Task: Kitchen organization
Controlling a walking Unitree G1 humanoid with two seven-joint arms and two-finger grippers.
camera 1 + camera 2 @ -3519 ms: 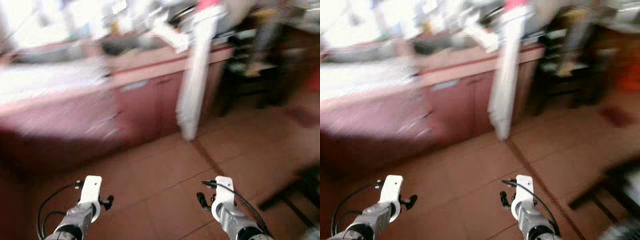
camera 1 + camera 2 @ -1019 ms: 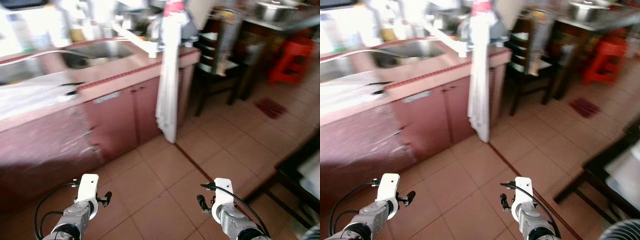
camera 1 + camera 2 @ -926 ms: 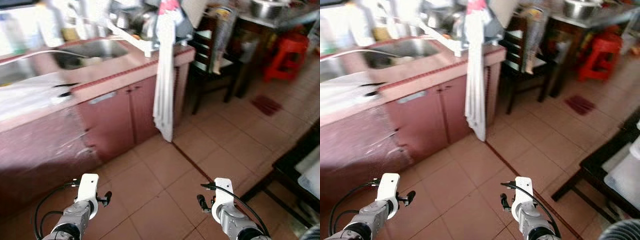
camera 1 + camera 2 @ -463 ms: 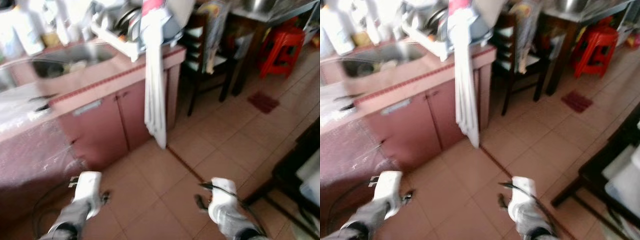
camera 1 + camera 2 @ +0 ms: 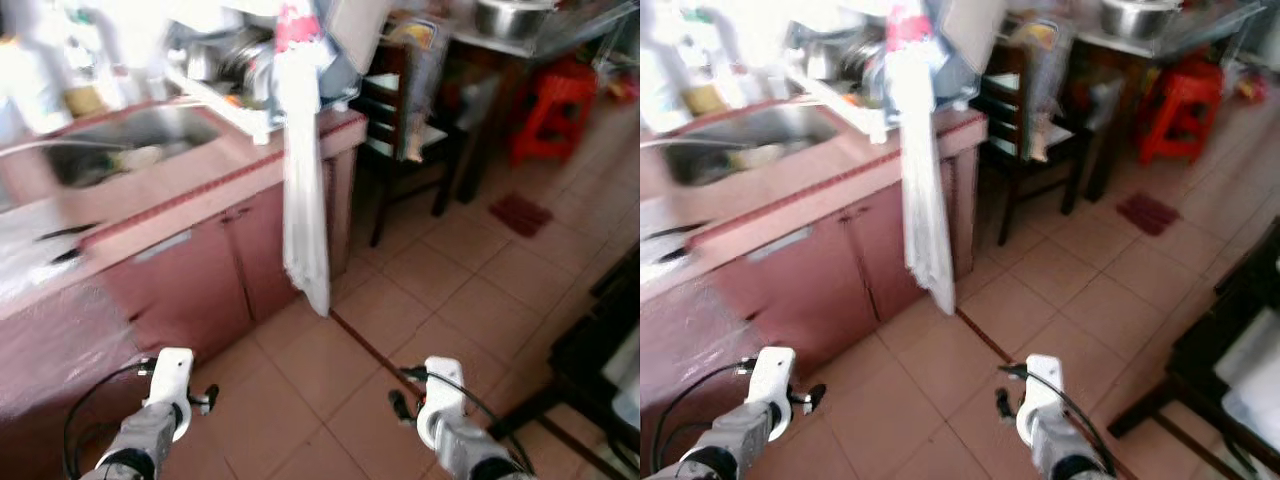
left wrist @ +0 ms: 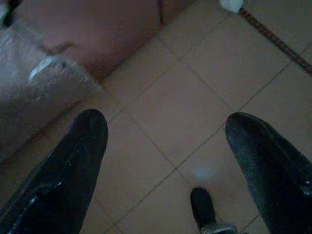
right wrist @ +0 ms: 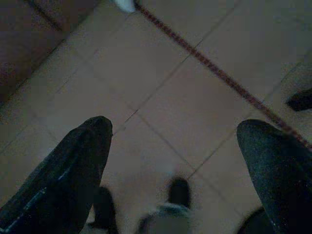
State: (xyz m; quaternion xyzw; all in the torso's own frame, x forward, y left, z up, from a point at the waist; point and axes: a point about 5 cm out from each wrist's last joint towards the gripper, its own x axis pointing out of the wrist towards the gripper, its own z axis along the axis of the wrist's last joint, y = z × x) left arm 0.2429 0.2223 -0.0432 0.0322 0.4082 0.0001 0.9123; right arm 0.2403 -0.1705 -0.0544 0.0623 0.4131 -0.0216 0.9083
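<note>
A reddish kitchen counter with a steel sink runs along the left. A dish rack with dishes stands at its far end, and a long white towel hangs down over the cabinet there. Both arms hang low over the tiled floor. My left gripper is open with nothing between its fingers, near the cabinet's foot. My right gripper is open too, over bare tiles.
A dark wooden chair stands past the counter's end. A table with a metal bowl and a red plastic stool are at the back right. A dark table edge juts in at the right. Tiled floor lies ahead.
The whole view has shifted as I moved: the counter end, towel and chair have slid leftward and sit nearer. Both arms hang as before, grippers still open.
</note>
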